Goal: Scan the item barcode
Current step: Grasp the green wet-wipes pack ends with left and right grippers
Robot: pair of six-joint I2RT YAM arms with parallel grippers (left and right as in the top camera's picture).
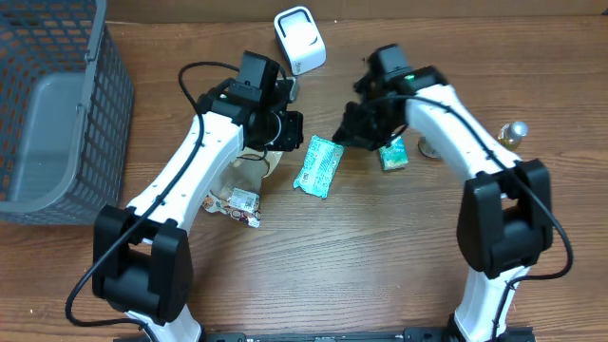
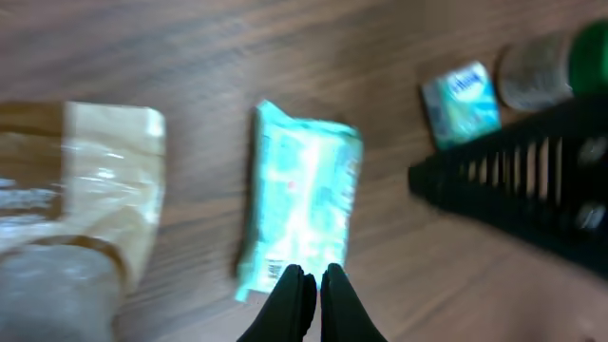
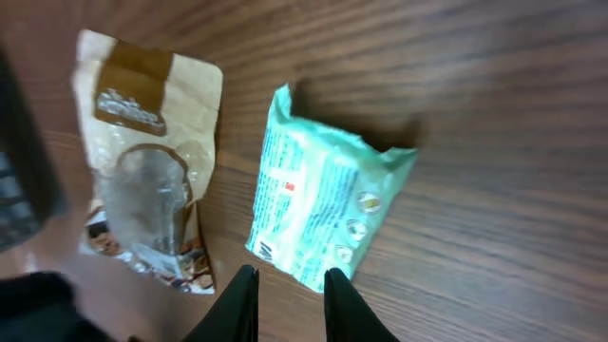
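Currently noted teal packet lying flat on table, between brown pouch and small teal box. Found left gripper closed, fingers pressed together, empty, poised at packet's short end. Found right gripper slightly parted, holding nothing, at packet's edge. Recorded white scanner well apart from packet, near far table edge.

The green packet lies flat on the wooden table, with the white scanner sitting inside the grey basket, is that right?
No. The overhead view shows the white scanner on the table near its far edge, well outside the grey basket. The green packet does lie flat on the table.
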